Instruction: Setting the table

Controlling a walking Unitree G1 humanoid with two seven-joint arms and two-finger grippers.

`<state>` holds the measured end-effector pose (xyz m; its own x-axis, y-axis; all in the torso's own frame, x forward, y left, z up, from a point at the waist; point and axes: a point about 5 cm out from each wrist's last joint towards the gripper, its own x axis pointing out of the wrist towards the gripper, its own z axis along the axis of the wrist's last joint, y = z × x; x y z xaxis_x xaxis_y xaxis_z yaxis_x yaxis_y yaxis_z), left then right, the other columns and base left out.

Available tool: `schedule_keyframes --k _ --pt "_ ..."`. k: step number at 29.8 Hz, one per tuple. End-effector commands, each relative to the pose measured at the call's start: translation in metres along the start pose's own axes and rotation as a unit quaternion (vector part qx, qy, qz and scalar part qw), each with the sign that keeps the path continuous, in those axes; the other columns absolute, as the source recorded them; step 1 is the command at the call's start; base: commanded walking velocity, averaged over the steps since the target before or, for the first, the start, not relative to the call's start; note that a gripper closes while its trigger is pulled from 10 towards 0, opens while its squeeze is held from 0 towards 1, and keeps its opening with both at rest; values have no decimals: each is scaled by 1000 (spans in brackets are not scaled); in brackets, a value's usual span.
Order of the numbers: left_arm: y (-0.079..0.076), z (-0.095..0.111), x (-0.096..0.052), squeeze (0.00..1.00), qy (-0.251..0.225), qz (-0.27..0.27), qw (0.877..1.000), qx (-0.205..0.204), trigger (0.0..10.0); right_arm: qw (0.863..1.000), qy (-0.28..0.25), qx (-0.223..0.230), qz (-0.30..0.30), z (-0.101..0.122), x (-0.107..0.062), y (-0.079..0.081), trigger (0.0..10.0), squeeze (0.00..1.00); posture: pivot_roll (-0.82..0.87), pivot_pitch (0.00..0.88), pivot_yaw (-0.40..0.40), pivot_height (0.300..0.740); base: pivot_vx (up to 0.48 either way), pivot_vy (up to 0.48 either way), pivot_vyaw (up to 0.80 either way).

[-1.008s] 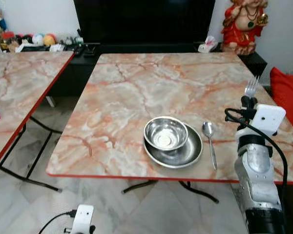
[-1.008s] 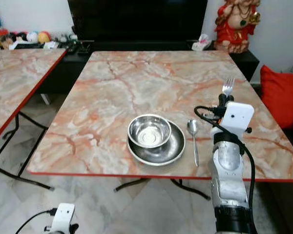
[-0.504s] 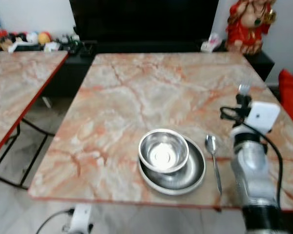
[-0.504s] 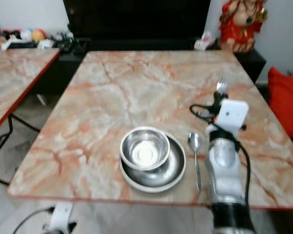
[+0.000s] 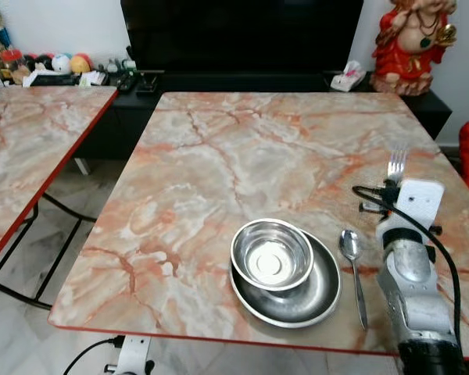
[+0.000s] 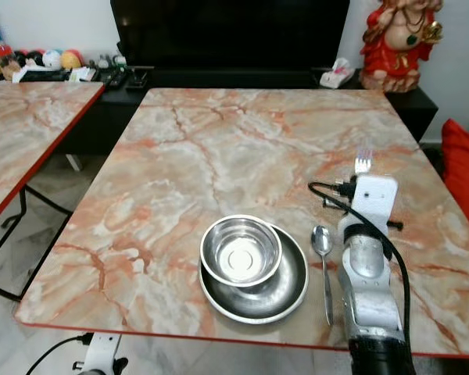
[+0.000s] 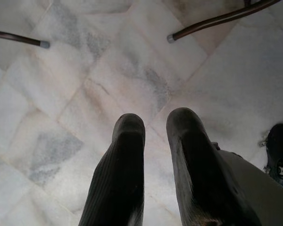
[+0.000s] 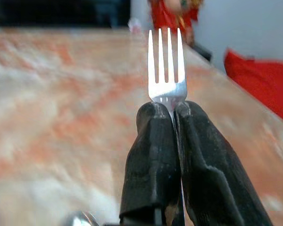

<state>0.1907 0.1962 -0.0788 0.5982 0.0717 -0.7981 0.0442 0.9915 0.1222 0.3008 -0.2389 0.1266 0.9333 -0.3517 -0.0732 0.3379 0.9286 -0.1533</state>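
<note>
Fork [image 8: 166,75] sits clamped level in my right pincer [image 8: 172,110] above the counter [image 5: 219,156], right of the spoon [image 5: 353,262], and setting it down carelessly could knock that spoon askew.

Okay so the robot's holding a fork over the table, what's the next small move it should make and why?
Probably lower the right gripper toward the bare tabletop just right of the spoon. It is shut on the fork, held tines-forward above the table, while the bowl on the plate and the spoon are already laid. The left gripper hangs idle above the floor.
</note>
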Motion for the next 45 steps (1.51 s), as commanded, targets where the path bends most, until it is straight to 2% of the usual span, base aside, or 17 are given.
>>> schedule_keyframes --k 1,3,6,17,27,30,34,45 --pt "0 -5 -1 0 12 -3 1000 2 10000 1000 13 1 -3 4 -1 -7 10000 0 1 0 34 740 0 0 0" --pt "0 -6 -1 0 12 -5 1000 4 10000 998 66 5 6 -3 -5 -11 10000 0 -5 0 34 740 0 0 0" --pt "0 -6 -1 0 12 -5 1000 4 10000 994 106 21 24 -11 -7 -9 10000 0 -15 0 33 740 0 0 0" --pt "7 -5 -1 0 11 7 1000 1 10000 980 186 23 61 -41 -7 1 10000 0 2 0 17 740 0 0 0" --pt "4 -7 -1 0 13 5 1000 -4 10000 980 169 11 102 -45 -6 12 10000 0 5 0 16 740 0 0 0" --pt "4 -7 -1 0 12 5 1000 -4 10000 980 171 8 102 -47 -7 12 10000 0 5 0 16 740 0 0 0" --pt "3 -6 -1 0 10 4 1000 -4 10000 980 172 -21 102 -50 -7 11 10000 0 7 0 18 740 0 0 0" --pt "3 -3 -1 0 6 4 1000 -2 10000 979 177 -17 105 -56 -9 15 10000 0 6 0 24 740 0 0 0"
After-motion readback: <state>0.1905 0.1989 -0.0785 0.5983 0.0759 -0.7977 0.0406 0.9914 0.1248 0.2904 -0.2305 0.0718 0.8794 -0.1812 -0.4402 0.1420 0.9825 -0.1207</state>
